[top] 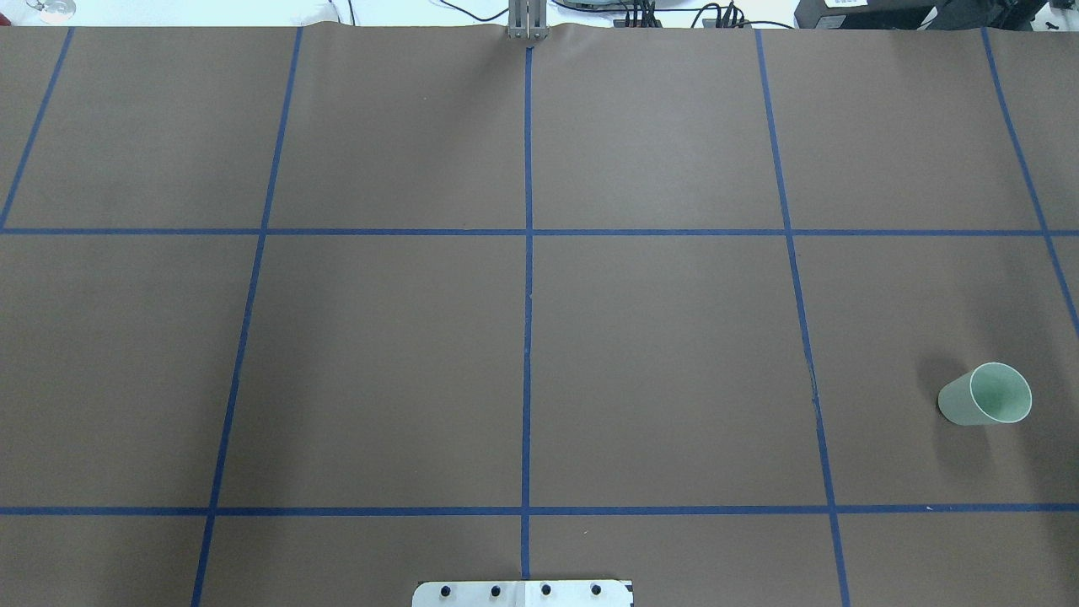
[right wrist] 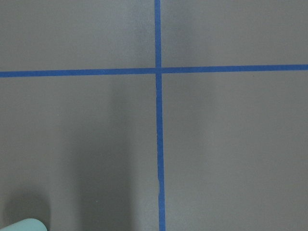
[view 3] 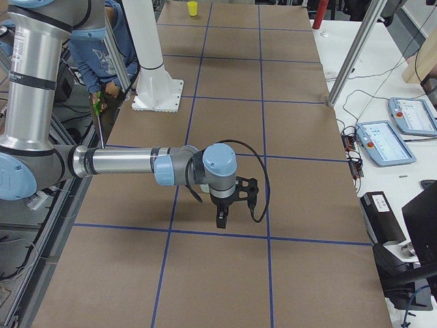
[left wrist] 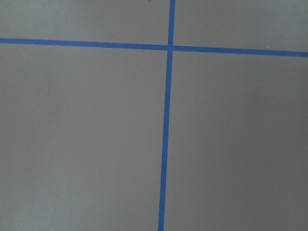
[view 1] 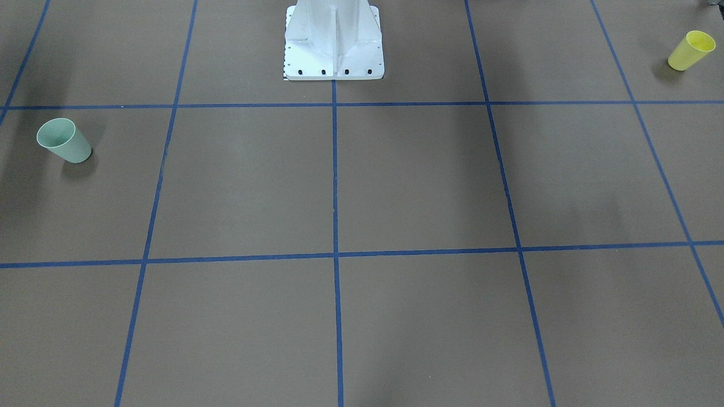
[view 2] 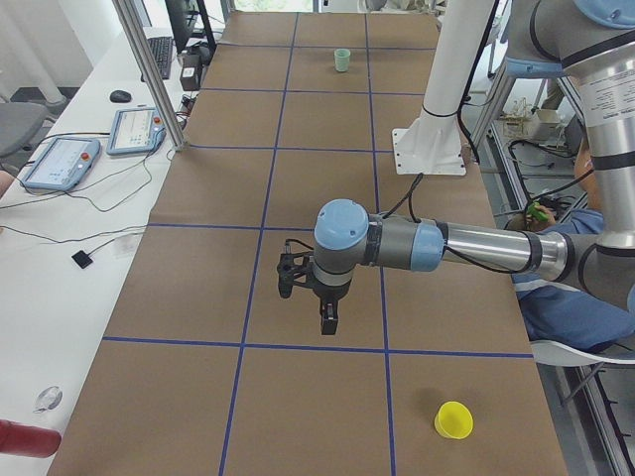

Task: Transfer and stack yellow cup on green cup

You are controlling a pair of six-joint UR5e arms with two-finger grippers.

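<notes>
Blue tape lines (left wrist: 166,134) cross directly under both wrist cameras, dividing the brown-covered table (view 1: 418,181) into squares. At the bottom left corner of the right wrist view, a pale sliver of the green cup (right wrist: 24,225) just shows.

From the camera at the robot's left end, the yellow cup (view 2: 453,420) is the closest task item. It stands mouth up on the table, alone in its square, near the edge on the robot's side. The left gripper (view 2: 330,322) hangs above the table with its fingers pointing down, close to a tape line and well apart from the yellow cup. This side view does not show whether its jaws are wide or narrow.

The green cup (top: 982,396) stands mouth up toward the robot's right end, in the middle row of squares. The 2 cups are at opposite ends of the table, with the white pedestal (view 1: 334,51) at the robot's edge between them. Neither cup touches a gripper.

From the camera at the robot's right end, the right gripper (view 3: 220,220) also points down over the table, just above a tape line. Its opening cannot be told either.

A person (view 2: 556,297) in blue sits behind the robot. 2 control tablets (view 2: 134,131) lie on the white bench beside the table.
</notes>
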